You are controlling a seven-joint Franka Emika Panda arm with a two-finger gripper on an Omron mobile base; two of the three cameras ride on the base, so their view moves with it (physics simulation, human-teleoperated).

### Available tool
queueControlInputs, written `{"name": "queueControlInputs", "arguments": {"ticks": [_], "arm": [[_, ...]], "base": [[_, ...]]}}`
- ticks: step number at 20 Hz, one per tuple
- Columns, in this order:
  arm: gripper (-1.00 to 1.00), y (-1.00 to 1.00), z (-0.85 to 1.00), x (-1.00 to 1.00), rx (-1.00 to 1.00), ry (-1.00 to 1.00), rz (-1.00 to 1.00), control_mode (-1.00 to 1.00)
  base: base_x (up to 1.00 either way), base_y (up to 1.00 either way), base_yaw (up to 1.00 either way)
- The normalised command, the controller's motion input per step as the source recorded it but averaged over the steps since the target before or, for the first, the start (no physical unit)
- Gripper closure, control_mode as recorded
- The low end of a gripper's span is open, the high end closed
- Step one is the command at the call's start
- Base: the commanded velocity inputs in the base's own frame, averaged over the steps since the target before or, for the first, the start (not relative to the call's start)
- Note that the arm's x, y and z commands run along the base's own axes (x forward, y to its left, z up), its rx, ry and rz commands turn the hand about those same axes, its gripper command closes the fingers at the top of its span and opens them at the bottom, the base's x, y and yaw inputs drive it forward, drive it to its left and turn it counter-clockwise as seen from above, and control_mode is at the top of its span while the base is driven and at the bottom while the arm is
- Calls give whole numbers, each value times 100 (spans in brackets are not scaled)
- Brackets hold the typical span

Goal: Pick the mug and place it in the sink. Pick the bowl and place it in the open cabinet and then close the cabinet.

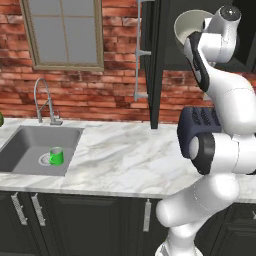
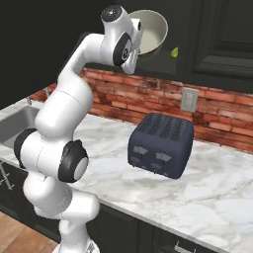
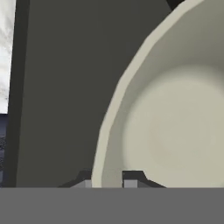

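Note:
The small bright green mug [image 1: 56, 156] stands upright in the grey sink [image 1: 25, 145], beside the round drain. The arm reaches high up. My gripper [image 3: 107, 183] is shut on the rim of the large bowl [image 3: 175, 127], with one fingertip on each side of the wall. The bowl [image 1: 192, 25] is tilted and shows its cream inside [image 2: 150, 32] at the dark opening of the tall black cabinet [image 1: 170, 50]. The cabinet door [image 1: 152, 65] stands open, edge-on, with its long silver bar handle [image 1: 140, 50] to the left.
A dark blue toaster [image 2: 160, 144] sits on the marble counter [image 1: 120, 155] under the raised bowl. The chrome faucet [image 1: 42, 97] rises behind the sink. A small pale green thing [image 2: 174, 51] shows beside the bowl. Low black doors run below the counter.

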Motion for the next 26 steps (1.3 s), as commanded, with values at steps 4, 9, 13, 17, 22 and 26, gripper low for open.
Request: {"name": "queueControlInputs", "arguments": {"ticks": [4,9,13,17,22,26], "arm": [[-100,0,0,2,0,8,0,-100],[-100,0,0,0,0,0,0,-100],[-100,0,5,1,0,-11,0,-100],[-100,6,4,0,-1,-21,5,-100],[-100,0,6,0,0,-21,3,-100],[-100,0,20,-12,-1,-10,2,-100]], "base": [[0,0,0],[0,0,0],[0,0,0],[0,0,0],[0,0,0],[0,0,0]]}}
